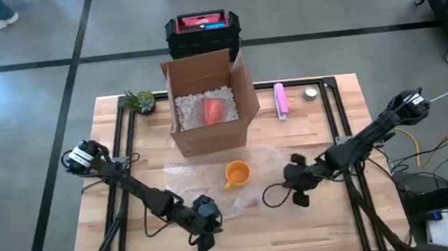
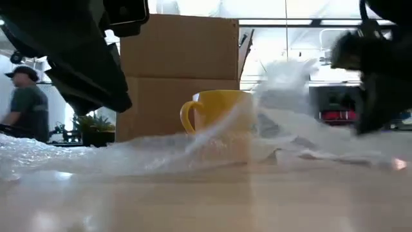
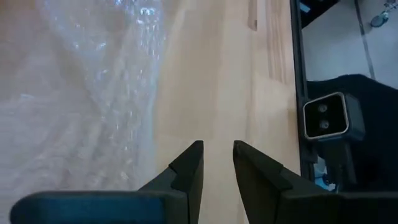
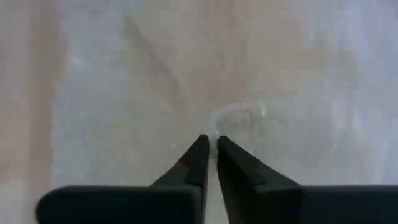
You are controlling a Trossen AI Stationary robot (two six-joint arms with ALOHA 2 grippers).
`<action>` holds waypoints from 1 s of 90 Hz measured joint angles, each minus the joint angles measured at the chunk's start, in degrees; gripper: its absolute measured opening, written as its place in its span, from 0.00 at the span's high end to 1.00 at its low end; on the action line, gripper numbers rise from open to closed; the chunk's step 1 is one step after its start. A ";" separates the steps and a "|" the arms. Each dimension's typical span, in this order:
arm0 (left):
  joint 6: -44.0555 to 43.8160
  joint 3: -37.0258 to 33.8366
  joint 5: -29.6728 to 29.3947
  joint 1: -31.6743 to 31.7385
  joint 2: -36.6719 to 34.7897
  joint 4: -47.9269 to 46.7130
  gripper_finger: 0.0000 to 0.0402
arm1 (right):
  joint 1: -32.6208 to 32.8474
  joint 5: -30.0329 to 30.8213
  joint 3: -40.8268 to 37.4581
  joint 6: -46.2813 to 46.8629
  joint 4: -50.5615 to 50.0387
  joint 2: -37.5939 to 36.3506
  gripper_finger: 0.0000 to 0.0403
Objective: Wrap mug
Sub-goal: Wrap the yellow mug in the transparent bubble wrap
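Bubble wrap [image 2: 129, 158] lies behind the bare wood in the foreground of the low view, spread across the table [image 1: 331, 230] and rising in a fold against the mug [image 2: 222, 113]. At the right gripper [image 4: 212, 144] the fingers are seen nearly closed, with a small pucker of the clear film pinched between their tips, so this gripper is judged to be holding the wrap's edge. The left gripper [image 3: 217, 149] is held narrowly parted over bare wood, with nothing between its fingers and the film's margin lying just beside it. In the high view the mug [image 1: 237, 173] stands upright on the wrap [image 1: 204, 172], between the two grippers, its handle turned toward the table's front-left; the right gripper [image 1: 298, 186] lies to its right and slightly nearer the front edge, the left gripper [image 1: 204, 225] further forward and to its left. The right arm is judged the nearer, and the fold would have to be carried leftward over the mug. Behind the mug an open cardboard box [image 1: 208, 102] is seen. The letters "SA" can be made out on the white box at the right.
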 joint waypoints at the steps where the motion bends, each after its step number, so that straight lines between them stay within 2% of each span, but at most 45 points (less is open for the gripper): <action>1: 0.00 0.00 -0.02 0.01 -0.16 -0.10 0.82 | -0.17 0.34 0.21 -0.67 0.78 0.05 0.96; 14: 1.62 0.00 -2.05 0.11 -2.73 -0.28 0.82 | -2.42 4.15 4.42 -11.60 7.29 0.20 0.98; 40: 5.87 0.00 -7.28 0.55 -7.34 -1.97 0.82 | -6.69 4.17 13.39 -28.16 10.17 0.60 1.00; 50: 8.72 0.00 -12.14 1.56 -8.43 -1.94 0.82 | -9.06 3.91 16.28 -32.55 13.20 2.61 1.00; 62: 11.05 0.00 -17.80 3.70 -8.62 -1.73 0.82 | -12.18 3.15 18.79 -34.16 15.55 9.85 1.00; 79: 14.11 0.00 -17.97 6.95 -8.40 0.90 0.82 | -13.72 3.10 24.00 -32.09 12.60 23.09 1.00; 90: 15.79 0.00 -17.90 8.20 -8.51 3.00 0.82 | -13.63 3.12 29.58 -31.76 6.67 28.48 1.00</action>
